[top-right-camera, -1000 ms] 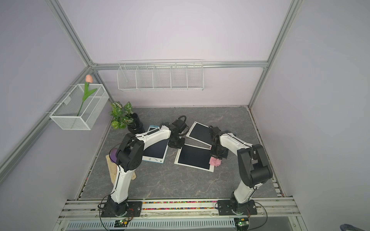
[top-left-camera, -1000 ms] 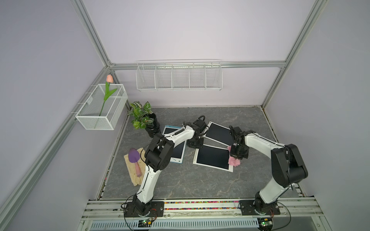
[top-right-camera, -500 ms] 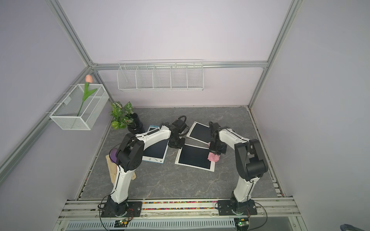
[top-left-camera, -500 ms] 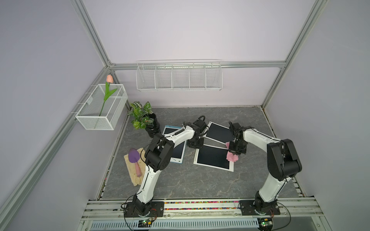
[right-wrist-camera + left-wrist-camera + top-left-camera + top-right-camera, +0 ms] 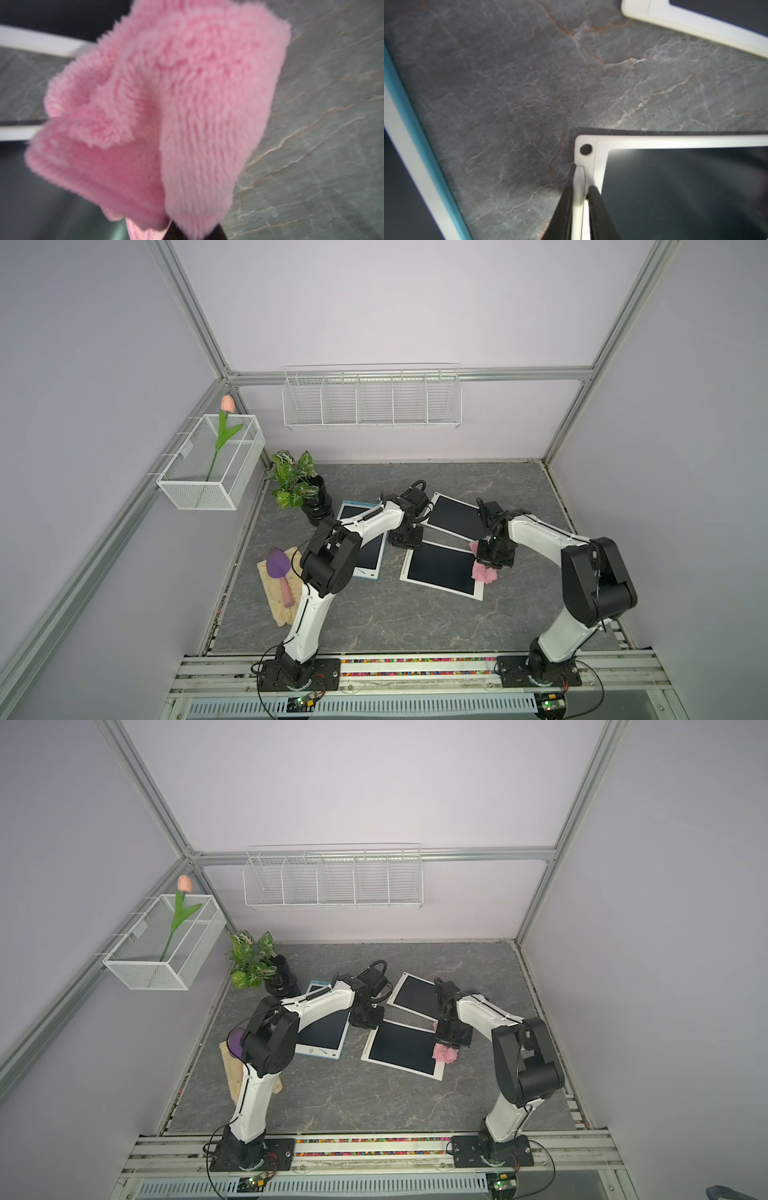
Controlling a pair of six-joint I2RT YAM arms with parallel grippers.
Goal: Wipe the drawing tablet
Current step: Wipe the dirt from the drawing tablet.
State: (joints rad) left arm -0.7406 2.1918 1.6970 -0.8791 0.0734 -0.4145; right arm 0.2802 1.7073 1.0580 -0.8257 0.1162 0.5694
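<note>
Pink fleece cloth (image 5: 166,104) bunches from the tightly closed right gripper (image 5: 493,563). That arm rises from its base, folds at the elbow and slopes down and inward, fingers pointing at the table (image 5: 374,614). The cloth hangs at the right short edge of the white-framed drawing tablet (image 5: 440,568). It lies flat mid-table, long axis running across from arm to arm, right end skewed slightly toward the bases. The left arm stretches forward over a blue-framed tablet (image 5: 370,558), wrist bent down. The left gripper (image 5: 580,199) is pinched on the drawing tablet's far-left frame edge.
</note>
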